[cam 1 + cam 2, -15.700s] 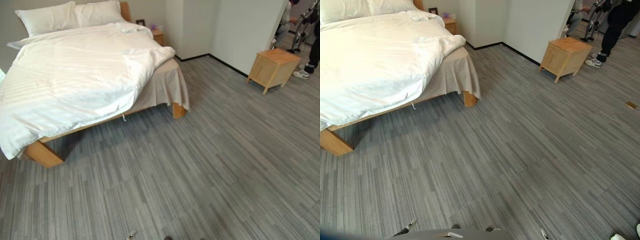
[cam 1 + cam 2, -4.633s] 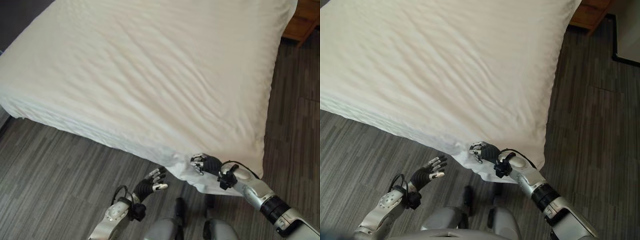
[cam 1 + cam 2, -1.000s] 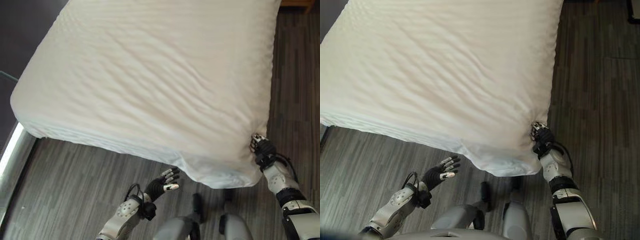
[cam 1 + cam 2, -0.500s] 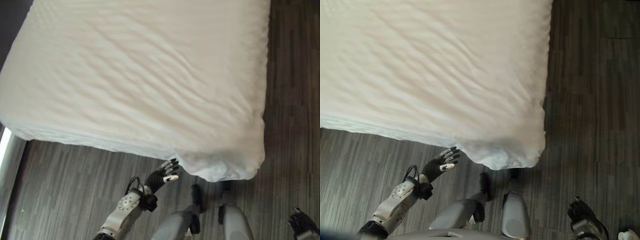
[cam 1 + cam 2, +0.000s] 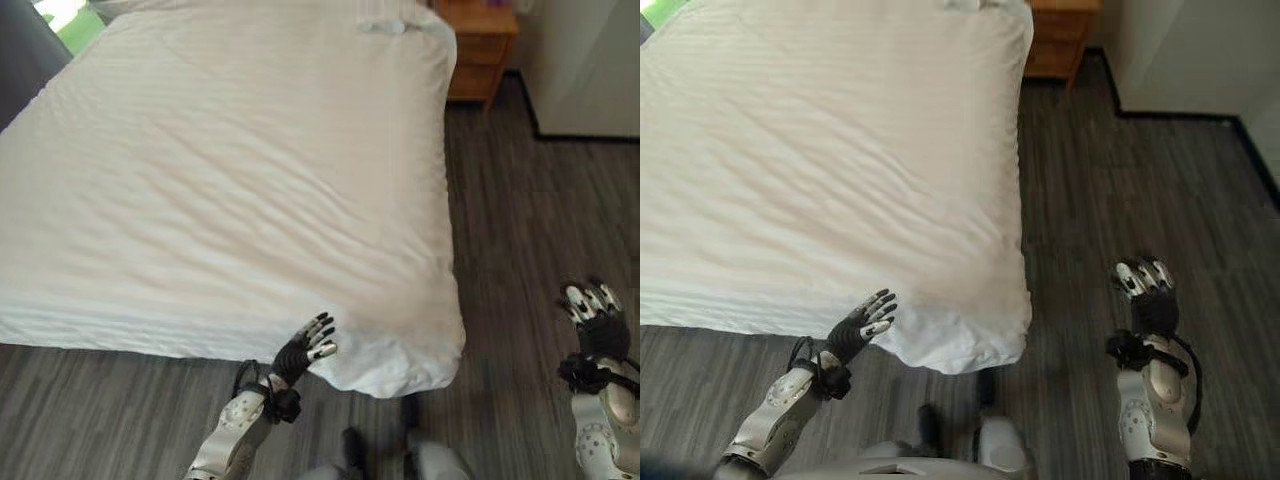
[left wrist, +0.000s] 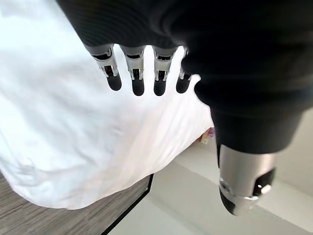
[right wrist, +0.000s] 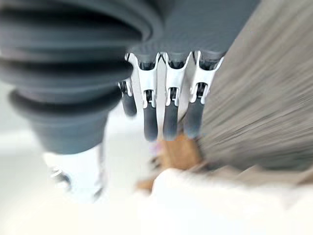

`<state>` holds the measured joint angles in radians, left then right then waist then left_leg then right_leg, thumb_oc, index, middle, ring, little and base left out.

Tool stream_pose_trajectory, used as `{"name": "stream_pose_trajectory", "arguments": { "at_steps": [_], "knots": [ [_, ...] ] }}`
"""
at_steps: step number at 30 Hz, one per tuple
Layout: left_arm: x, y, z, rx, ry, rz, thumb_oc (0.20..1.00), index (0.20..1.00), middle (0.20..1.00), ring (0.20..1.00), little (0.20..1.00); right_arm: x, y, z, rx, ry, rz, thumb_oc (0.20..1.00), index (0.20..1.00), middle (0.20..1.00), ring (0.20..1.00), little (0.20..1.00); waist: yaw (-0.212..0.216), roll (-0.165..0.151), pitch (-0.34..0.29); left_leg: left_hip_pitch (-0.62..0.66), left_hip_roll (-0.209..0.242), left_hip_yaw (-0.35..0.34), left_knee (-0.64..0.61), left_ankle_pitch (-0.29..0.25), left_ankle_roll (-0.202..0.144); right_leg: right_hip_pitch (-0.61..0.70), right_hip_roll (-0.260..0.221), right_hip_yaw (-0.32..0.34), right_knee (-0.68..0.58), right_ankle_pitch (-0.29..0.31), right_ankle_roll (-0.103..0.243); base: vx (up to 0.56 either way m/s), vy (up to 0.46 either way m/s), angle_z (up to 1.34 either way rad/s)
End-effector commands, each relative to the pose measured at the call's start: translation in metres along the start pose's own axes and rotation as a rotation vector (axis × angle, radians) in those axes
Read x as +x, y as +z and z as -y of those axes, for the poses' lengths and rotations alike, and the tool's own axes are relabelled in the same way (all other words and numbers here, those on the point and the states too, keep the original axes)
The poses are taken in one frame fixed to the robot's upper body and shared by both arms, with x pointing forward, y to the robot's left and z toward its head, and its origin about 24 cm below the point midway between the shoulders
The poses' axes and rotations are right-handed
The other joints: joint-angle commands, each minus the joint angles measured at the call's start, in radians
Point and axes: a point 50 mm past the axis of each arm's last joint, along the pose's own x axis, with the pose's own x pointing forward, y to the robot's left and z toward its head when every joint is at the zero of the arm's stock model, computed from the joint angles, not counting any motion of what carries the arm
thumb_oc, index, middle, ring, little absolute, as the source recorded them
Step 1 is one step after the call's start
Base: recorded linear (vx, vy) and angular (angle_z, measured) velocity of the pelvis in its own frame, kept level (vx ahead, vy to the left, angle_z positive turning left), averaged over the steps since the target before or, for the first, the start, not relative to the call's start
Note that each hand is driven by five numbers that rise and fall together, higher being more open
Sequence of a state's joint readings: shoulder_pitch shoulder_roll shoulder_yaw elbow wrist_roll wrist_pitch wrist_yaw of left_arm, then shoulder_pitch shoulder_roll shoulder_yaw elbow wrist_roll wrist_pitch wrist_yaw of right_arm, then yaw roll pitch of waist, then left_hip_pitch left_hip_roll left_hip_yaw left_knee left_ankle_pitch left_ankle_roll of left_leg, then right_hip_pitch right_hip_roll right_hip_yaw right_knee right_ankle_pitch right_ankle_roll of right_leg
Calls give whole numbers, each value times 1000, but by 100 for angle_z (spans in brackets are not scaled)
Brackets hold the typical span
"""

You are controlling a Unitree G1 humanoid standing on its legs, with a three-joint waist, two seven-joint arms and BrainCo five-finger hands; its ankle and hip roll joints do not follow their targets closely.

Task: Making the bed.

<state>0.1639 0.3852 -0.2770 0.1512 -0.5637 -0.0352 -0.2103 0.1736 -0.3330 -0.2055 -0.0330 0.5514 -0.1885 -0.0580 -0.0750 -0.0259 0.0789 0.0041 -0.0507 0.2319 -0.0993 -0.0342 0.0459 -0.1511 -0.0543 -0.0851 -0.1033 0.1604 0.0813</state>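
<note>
Two open hands frame the foot corner of a bed as the humanoid stands at its end, looking down over a white duvet [image 5: 230, 190] that lies spread flat across the mattress and drapes over the near edge. The left hand [image 5: 305, 351], fingers straight and holding nothing, is raised just beside the rounded corner of the duvet [image 5: 970, 335], which bulges and sags slightly past the bed's edge toward the grey plank floor [image 5: 540, 220]; whether its fingertips touch the cloth cannot be told, though the left wrist view shows the straight fingers [image 6: 138, 83] against the white cover with nothing between them. The right hand [image 5: 1143, 290] hangs apart over bare floor beside the bed, fingers extended and empty, well clear of the fabric. By the look of it, the cover is largely drawn out, with only soft creases across its middle, and the corner is the part most in need of tidying, which would explain the left hand's place there. A wooden nightstand [image 5: 480, 50] stands by the head of the bed, next to a pale wall [image 5: 585, 60].
</note>
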Motion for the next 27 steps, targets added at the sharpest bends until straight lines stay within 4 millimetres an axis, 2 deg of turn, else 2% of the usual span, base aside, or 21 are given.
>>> {"name": "stream_pose_trajectory", "arguments": {
  "at_steps": [1, 3, 4, 5, 6, 7, 8, 9, 10, 12, 13, 16, 18, 19, 20, 21, 22, 23, 25, 26, 27],
  "knots": [
    [8, 14, -1, 54, 15, 82, 1000, 1000, 1000, 1000, 1000, 0, 5, 1, -60, 35, 36, 1000, 1000, 1000, 1000, 1000, 14, 48, -13, 15, -22, -97, 12, -34, 6, 136, 36, -20, 16, -134, -1, -40, 60, 9],
    [8, 14, -4, 45, 35, 84, 1000, 1000, 1000, 1000, 1000, -4, 2, -1, -108, 64, 10, 1000, 1000, 1000, 1000, 1000, 17, 41, -17, 26, -23, -101, 12, -36, 9, 148, 35, -23, 16, -135, 1, -63, 71, 11],
    [6, 11, -7, 31, 60, 84, 1000, 1000, 1000, 1000, 1000, -6, -6, -9, -81, 75, -10, 1000, 1000, 1000, 1000, 1000, 20, 35, -7, 22, -21, -92, 12, -37, 14, 136, 37, -25, 16, -108, 12, -83, 65, 17],
    [6, 12, -7, 31, 61, 85, 1000, 1000, 1000, 1000, 1000, -6, -6, -9, -81, 75, -10, 1000, 1000, 1000, 1000, 1000, 22, 34, -7, 22, -20, -90, 12, -37, 15, 135, 38, -23, 16, -107, 12, -129, 62, 11],
    [5, 12, -8, 26, 72, 86, 1000, 1000, 1000, 1000, 1000, -9, -10, -14, -30, 69, -21, 1000, 1000, 1000, 1000, 1000, 20, 33, 4, 12, -14, -73, 12, -34, 17, 116, 42, -9, 29, -88, 18, -233, 42, -10],
    [9, 18, -11, 71, 70, 91, 1000, 1000, 1000, 1000, 1000, -13, -13, -17, -2, 69, -30, 1000, 1000, 1000, 1000, 1000, -1, 39, 37, -14, -1, -68, 12, -16, 20, 43, 52, 51, 117, -66, 34, -235, 41, -24],
    [9, 18, -11, 71, 70, 91, 1000, 1000, 1000, 1000, 1000, -13, -13, -17, -2, 69, -29, 1000, 1000, 1000, 1000, 1000, 0, 39, 35, -17, -1, -66, 12, -15, 20, 36, 52, 53, 125, -69, 34, -262, 16, -34],
    [13, 23, -11, 108, 58, 98, 1000, 1000, 1000, 1000, 1000, -15, -14, -17, -6, 73, -36, 1000, 1000, 1000, 1000, 1000, -15, 43, 50, -29, 5, -73, 12, -6, 21, 11, 64, 96, 165, -79, 36, -156, 1, -26],
    [15, 29, -12, 138, 55, 113, 1000, 1000, 1000, 1000, 1000, -15, -14, -18, -13, 82, -40, 1000, 1000, 1000, 1000, 1000, -13, 48, 56, -38, 14, -64, 12, -2, 22, -3, 50, 75, 193, -109, 30, -220, 3, -11],
    [15, 37, -15, 177, 57, 127, 1000, 1000, 1000, 1000, 1000, -13, -15, -22, -34, 86, -41, 1000, 1000, 1000, 1000, 1000, 0, 66, 69, -43, 35, -48, 12, 2, 23, 27, -24, -39, 246, -181, 2, -164, -12, -6],
    [15, 38, -16, 176, 60, 132, 1000, 1000, 1000, 1000, 1000, -13, -16, -23, -35, 83, -42, 1000, 1000, 1000, 1000, 1000, 6, 71, 68, -41, 39, -45, 12, 0, 27, 58, -65, -80, 276, -191, -9, -113, -49, -29],
    [13, 37, -19, 142, 78, 140, 1000, 1000, 1000, 1000, 1000, -7, -14, -29, -25, 91, -24, 1000, 1000, 1000, 1000, 1000, 18, 72, 40, -41, 48, -12, 12, 0, 29, 143, -170, -143, 311, -141, -5, -122, -137, -42],
    [9, 35, -21, 135, 87, 141, 1000, 1000, 1000, 1000, 1000, 1, -9, -42, -1, 139, 9, 1000, 1000, 1000, 1000, 1000, 33, 56, 12, -55, 59, 25, 12, 11, 20, 191, -222, -170, 298, -64, 17, -266, -452, -62],
    [4, 37, -25, 127, 110, 156, 1000, 1000, 1000, 1000, 1000, 6, -3, -53, 18, 184, 34, 1000, 1000, 1000, 1000, 1000, 48, 30, -1, -81, 87, 53, 12, 41, -7, 207, -220, -168, 292, -59, 35, -422, -720, -75],
    [3, 39, -28, 124, 128, 168, 1000, 1000, 1000, 1000, 1000, 7, 0, -57, 24, 206, 45, 1000, 1000, 1000, 1000, 1000, 58, 18, -4, -96, 106, 77, 12, 57, -28, 223, -205, -189, 254, -110, 41, -495, -877, -74],
    [-1, 42, -32, 119, 148, 181, 1000, 1000, 1000, 1000, 1000, 8, 2, -61, 27, 234, 54, 1000, 1000, 1000, 1000, 1000, 78, 4, 1, -103, 133, 88, 12, 74, -63, 236, -190, -224, 195, -166, 47, -255, -476, -61],
    [-1, 42, -32, 119, 148, 182, 1000, 1000, 1000, 1000, 1000, 8, 2, -61, 28, 234, 55, 1000, 1000, 1000, 1000, 1000, 77, 4, 2, -103, 134, 87, 12, 75, -62, 237, -188, -226, 193, -165, 45, -447, -895, -64],
    [-8, 43, -37, 104, 193, 205, 1000, 1000, 1000, 1000, 1000, 8, 6, -61, 11, 264, 63, 1000, 1000, 1000, 1000, 1000, 97, -9, 20, -118, 200, 99, 12, 133, -127, 261, -123, -234, 84, -256, 15, -330, -636, -80],
    [-8, 43, -37, 104, 193, 206, 1000, 1000, 1000, 1000, 1000, 9, 6, -61, 11, 265, 64, 1000, 1000, 1000, 1000, 1000, 93, -5, 19, -125, 204, 104, 12, 137, -119, 260, -118, -244, 77, -251, 8, -245, -471, -41],
    [-8, 41, -38, 67, 205, 208, 1000, 1000, 1000, 1000, 1000, 7, 7, -56, 9, 260, 62, 1000, 1000, 1000, 1000, 1000, 83, -7, 35, -132, 231, 92, 12, 166, -136, 259, -81, -220, 78, -287, -17, -295, -630, -31],
    [-8, 34, -40, -16, 228, 206, 1000, 1000, 1000, 1000, 1000, 5, 4, -55, -17, 272, 50, 1000, 1000, 1000, 1000, 1000, 90, -13, 57, -118, 248, 35, 13, 184, -133, 246, -61, -209, 111, -313, -42, -607, -1109, -14]
  ]
}}
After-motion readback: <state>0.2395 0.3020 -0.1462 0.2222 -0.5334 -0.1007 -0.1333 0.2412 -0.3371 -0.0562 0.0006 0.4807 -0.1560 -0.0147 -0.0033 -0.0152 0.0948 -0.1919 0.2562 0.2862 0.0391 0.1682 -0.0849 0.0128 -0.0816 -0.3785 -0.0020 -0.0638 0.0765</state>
